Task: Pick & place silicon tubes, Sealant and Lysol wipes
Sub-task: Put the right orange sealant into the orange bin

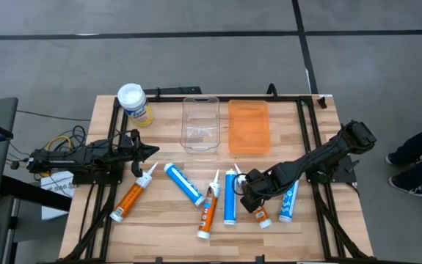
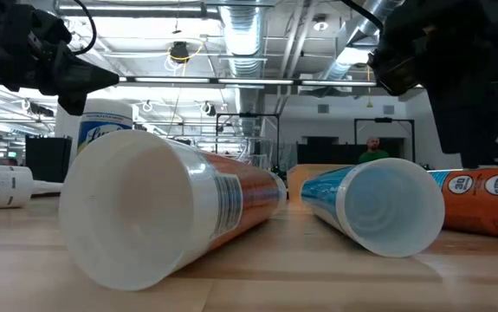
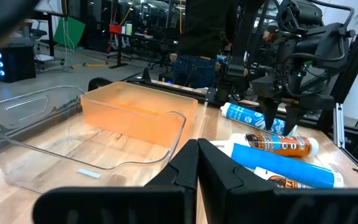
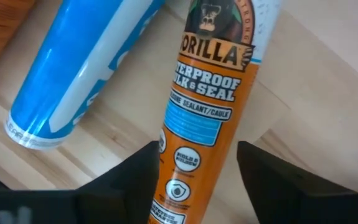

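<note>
Lying flat on the wooden surface (image 1: 159,220), the orange sealant tube (image 4: 197,118) is the item in hand: it sits directly between the spread fingers (image 4: 135,174) of the right end effector (image 1: 251,192), which is positioned over it and not yet pinching it. The step is judged to be the grasp of this tube. A blue silicone tube (image 4: 85,68) lies just beside it, and a second blue tube (image 1: 290,199) lies on its other side. For the next move, the fingers are to be lowered fully astride the tube body and pressed together, without the neighbouring blue tube being caught; a lift toward the orange bin (image 1: 249,126) or the clear bin (image 1: 200,121) is then required. The Lysol wipes (image 1: 134,104) stand upright at the far left corner, well apart. The left end effector (image 1: 146,151) is parked at the left side, its fingers pressed together and empty.
</note>
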Available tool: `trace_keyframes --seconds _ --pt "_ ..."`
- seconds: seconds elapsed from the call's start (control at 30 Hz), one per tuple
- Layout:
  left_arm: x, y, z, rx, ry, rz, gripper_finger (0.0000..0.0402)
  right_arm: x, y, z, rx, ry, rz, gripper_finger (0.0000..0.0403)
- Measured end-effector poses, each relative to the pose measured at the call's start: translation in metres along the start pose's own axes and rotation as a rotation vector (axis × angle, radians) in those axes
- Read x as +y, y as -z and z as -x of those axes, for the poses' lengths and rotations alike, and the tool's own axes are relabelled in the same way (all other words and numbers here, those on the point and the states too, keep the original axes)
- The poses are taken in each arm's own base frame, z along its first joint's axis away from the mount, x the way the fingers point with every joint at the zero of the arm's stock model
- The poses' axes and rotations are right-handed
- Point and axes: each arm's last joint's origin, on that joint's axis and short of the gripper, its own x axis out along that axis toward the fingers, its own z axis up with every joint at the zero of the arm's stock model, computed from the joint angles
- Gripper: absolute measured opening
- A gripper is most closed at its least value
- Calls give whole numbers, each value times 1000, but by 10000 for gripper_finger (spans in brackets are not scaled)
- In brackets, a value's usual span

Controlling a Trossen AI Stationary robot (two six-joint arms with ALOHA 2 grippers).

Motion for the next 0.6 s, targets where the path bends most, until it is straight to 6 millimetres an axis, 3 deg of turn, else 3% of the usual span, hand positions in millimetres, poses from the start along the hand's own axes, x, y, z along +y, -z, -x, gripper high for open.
trace_keyframes --seconds 0.3,0.6 --pt "0 0 0 0 0 1 0 -1 -3 -1 -65 21 -2 314" --pt "0 0 0 0 0 1 0 5 -5 -6 -91 -8 118 344"
